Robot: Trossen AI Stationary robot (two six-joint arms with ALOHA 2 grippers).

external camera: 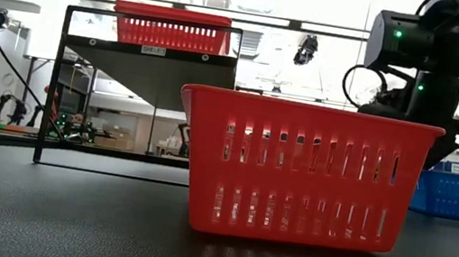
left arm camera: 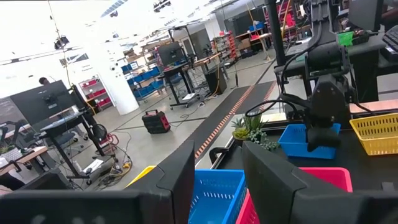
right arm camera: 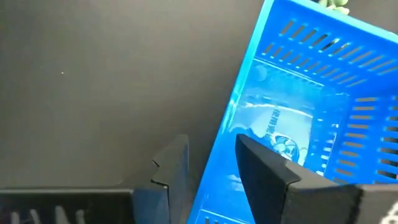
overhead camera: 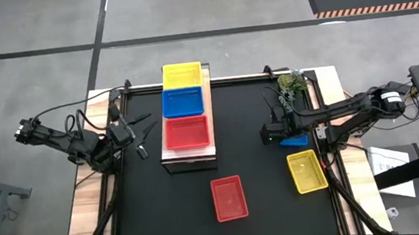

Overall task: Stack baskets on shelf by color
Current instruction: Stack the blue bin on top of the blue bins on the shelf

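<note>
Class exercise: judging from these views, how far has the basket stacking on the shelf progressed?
Done: yellow, blue and red baskets sit on the shelf. In hand: the right gripper straddles a blue basket's wall. Left: a red basket and a yellow basket on the table.

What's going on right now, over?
Right gripper open, straddling the wall of a blue basket on the table. Left gripper open, waiting beside the shelf. Red basket and yellow basket not yet stacked. Nothing blocking.

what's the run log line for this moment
shelf: yellow, blue, red stacks | right gripper: fingers straddling wall of blue basket | left gripper: waiting by shelf | loose: red basket, yellow basket
</note>
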